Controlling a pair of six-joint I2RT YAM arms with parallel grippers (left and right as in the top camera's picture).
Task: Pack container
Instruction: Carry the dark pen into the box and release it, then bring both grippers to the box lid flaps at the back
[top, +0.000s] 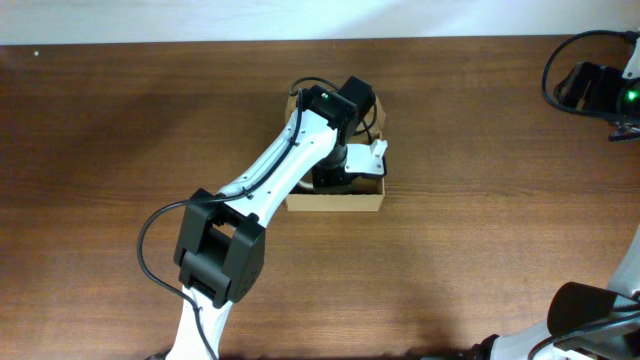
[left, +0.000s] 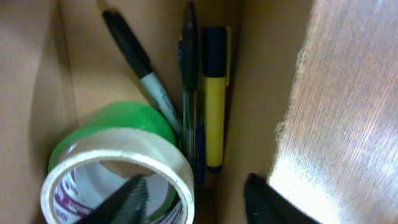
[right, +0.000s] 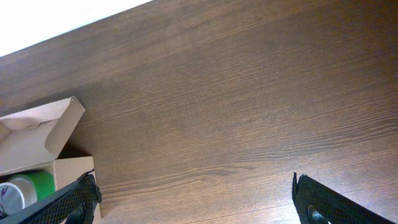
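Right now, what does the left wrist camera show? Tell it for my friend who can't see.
Inside the cardboard box, a clear tape roll hides part of a green tape roll, with a black marker, a dark pen and a yellow highlighter beside them. The left gripper shows at the bottom.

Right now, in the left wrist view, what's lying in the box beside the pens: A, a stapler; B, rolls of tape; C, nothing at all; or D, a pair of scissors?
B: a clear tape roll and a green tape roll behind it lie inside the container, to the left of the pens in that view.
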